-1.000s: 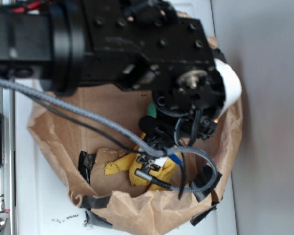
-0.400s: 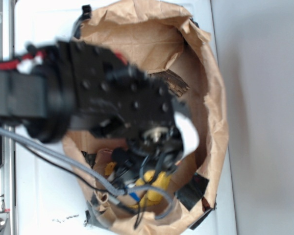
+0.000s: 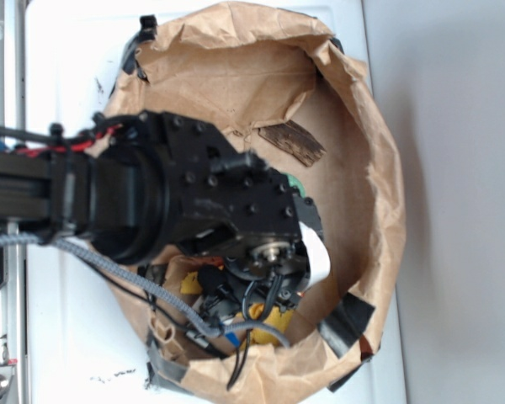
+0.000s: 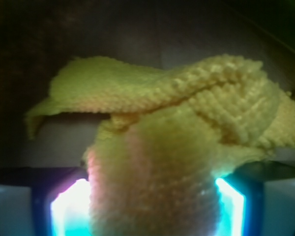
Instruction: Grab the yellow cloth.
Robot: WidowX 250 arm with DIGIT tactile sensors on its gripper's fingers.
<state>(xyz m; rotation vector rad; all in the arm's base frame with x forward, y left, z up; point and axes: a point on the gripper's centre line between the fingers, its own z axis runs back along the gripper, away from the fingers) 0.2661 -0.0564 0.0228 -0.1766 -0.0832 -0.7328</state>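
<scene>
Since the previous frame, arm had shifted slightly. Hand (image 3: 257,316) sat low inside paper bag (image 3: 379,210), fingers apparently closed on yellow cloth (image 4: 157,147), which bunched between them. Good practice: keep squeeze firm, lift straight, clear the bag wall.

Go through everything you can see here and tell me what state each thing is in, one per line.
Yellow cloth: bunched in folds, filling the space between the jaws in the wrist view.
Gripper: down inside the bag over the cloth; whether the jaws are closed cannot be told.
Paper bag: open, rim crumpled and rolled down, patched with black tape.
Green ball: mostly hidden behind the arm, only a sliver showing.
</scene>
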